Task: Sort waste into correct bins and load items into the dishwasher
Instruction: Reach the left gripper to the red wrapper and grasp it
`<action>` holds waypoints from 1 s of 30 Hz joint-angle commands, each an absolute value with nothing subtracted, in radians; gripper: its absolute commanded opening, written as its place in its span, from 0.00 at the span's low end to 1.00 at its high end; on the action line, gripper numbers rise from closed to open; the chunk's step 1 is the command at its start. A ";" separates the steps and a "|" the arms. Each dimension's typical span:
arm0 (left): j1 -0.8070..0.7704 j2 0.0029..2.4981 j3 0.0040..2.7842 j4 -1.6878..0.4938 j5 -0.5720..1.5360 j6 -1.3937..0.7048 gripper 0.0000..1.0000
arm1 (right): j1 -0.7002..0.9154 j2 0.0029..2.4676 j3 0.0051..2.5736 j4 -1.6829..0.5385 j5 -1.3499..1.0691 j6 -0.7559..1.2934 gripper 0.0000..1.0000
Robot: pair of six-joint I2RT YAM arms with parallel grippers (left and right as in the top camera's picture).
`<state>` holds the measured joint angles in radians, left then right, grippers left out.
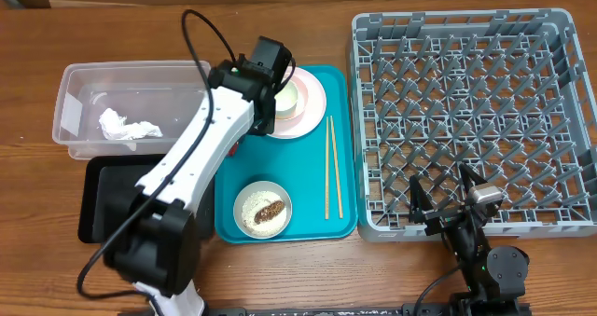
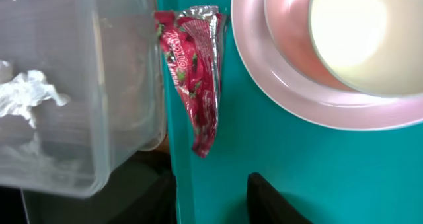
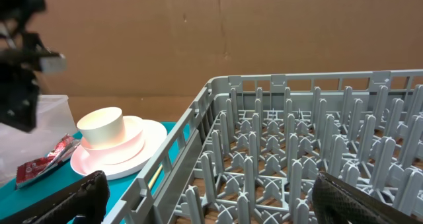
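Note:
A crumpled red foil wrapper (image 2: 195, 78) lies on the teal tray's left edge, beside the clear tub (image 2: 99, 118). My left gripper (image 2: 211, 204) is open and empty just short of it, its fingers well above the tray edge. A white tissue (image 1: 126, 125) lies in the tub. The pink plate (image 1: 312, 116) carries a bowl (image 2: 291, 39) with a white cup (image 1: 287, 94) in it. A second bowl (image 1: 263, 207) holds rice and brown bits. Chopsticks (image 1: 331, 167) lie on the tray. My right gripper (image 3: 211, 204) is open and empty over the grey dish rack's (image 1: 476, 111) front edge.
The black tray (image 1: 98, 199) sits in front of the clear tub, partly under my left arm. The teal tray (image 1: 308, 181) lies between the bins and the rack. The wrapper (image 3: 43, 161) and plate (image 3: 142, 154) also show in the right wrist view.

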<state>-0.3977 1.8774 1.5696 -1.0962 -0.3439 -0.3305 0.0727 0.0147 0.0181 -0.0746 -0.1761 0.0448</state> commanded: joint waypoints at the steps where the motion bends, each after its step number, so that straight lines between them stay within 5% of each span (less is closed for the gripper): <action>1: -0.389 1.946 1.565 -1.075 -0.377 -0.239 0.40 | 0.070 0.003 0.008 -0.069 -0.173 0.046 1.00; 30: -0.306 2.054 1.501 -0.963 -0.296 -0.316 0.50 | 0.071 0.003 0.008 -0.069 -0.173 0.046 1.00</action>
